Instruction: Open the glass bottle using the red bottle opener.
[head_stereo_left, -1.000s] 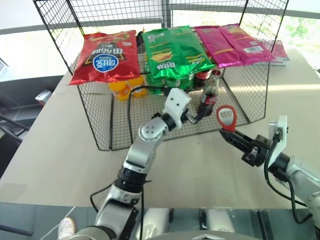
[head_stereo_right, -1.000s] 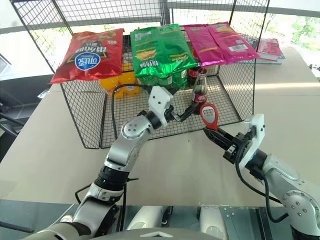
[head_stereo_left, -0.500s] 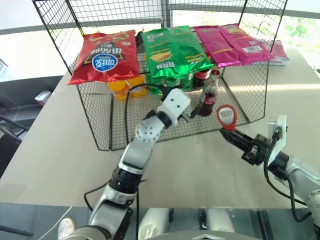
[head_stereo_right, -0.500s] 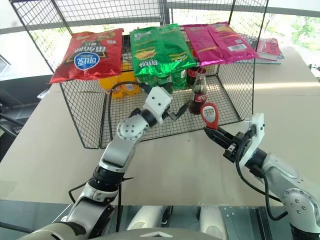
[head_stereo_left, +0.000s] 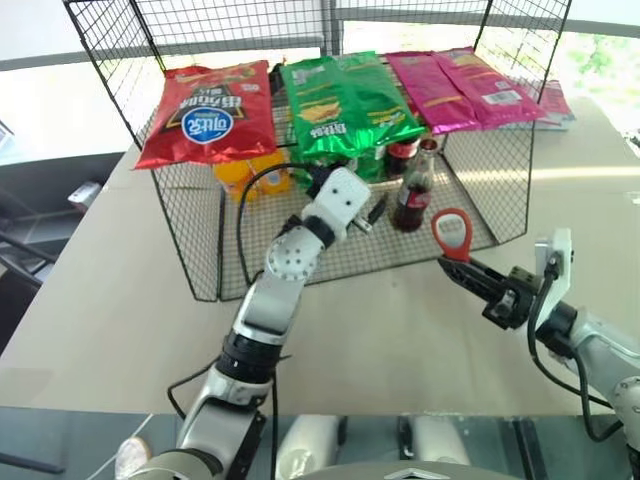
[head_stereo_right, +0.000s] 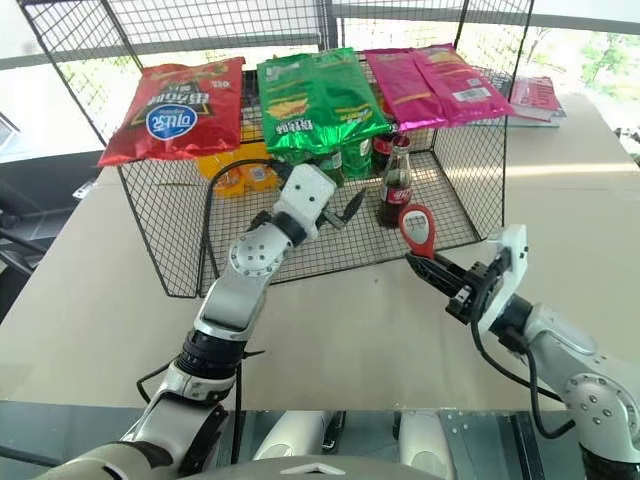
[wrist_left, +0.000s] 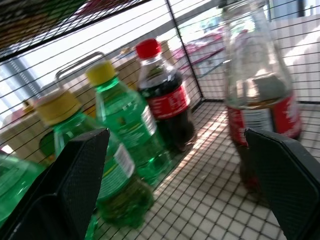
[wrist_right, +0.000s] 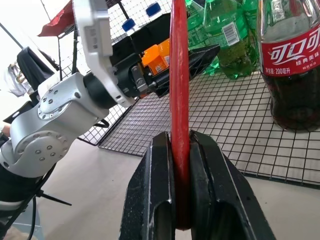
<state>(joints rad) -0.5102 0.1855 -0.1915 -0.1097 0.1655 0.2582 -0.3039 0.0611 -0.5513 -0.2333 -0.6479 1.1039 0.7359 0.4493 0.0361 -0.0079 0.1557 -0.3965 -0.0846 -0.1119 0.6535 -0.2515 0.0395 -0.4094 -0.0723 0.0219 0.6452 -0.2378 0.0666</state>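
Observation:
The glass bottle stands upright on the wire floor of the rack, dark liquid in its lower half and a red label around it. My left gripper is open and empty inside the rack, just left of the bottle with a small gap between them. In the left wrist view the bottle rises by one black finger. My right gripper hovers over the table in front of the rack, shut on the handle of the red bottle opener. The opener's ring head points up, to the front right of the bottle.
The black wire rack carries red, green and pink snack bags on top. Inside stand green bottles, a red-capped plastic cola bottle and orange drink bottles. The beige table lies around it.
My left gripper has drawn back to the left, away from the glass bottle, and rolled a little. The right gripper with the opener has stayed put.

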